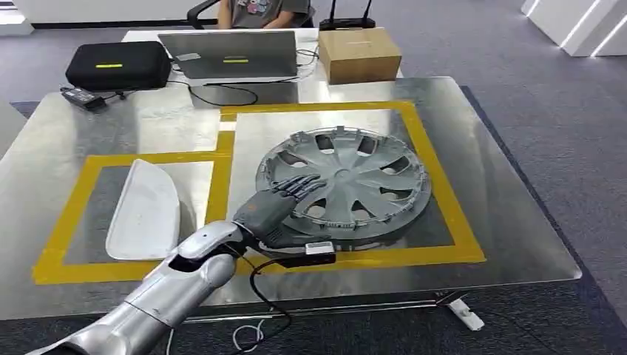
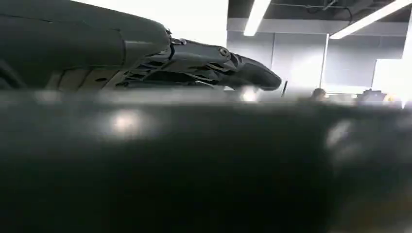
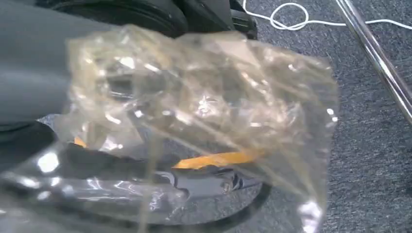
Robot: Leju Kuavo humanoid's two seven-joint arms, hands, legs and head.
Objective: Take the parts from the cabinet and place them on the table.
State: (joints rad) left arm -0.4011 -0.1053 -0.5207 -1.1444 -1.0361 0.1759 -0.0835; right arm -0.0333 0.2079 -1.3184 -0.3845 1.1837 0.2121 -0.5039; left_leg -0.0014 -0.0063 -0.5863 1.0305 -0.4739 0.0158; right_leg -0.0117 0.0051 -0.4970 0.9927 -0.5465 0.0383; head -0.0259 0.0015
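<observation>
Left hand: I see my left hand [image 1: 277, 207] resting on the near-left rim of the wheel cover [image 1: 347, 181], its fingers [image 1: 299, 185] stretched flat over the spokes, gripping nothing.
Wheel cover: lies flat on the bench [image 1: 503, 244], inside the larger yellow tape frame [image 1: 436, 174].
White part: the white panel [image 1: 144, 211] lies in the smaller taped frame, left of the wheel cover and apart from it.
Right hand: crumpled clear plastic [image 3: 204, 111] blocks my wrist camera; I cannot tell its state.
</observation>
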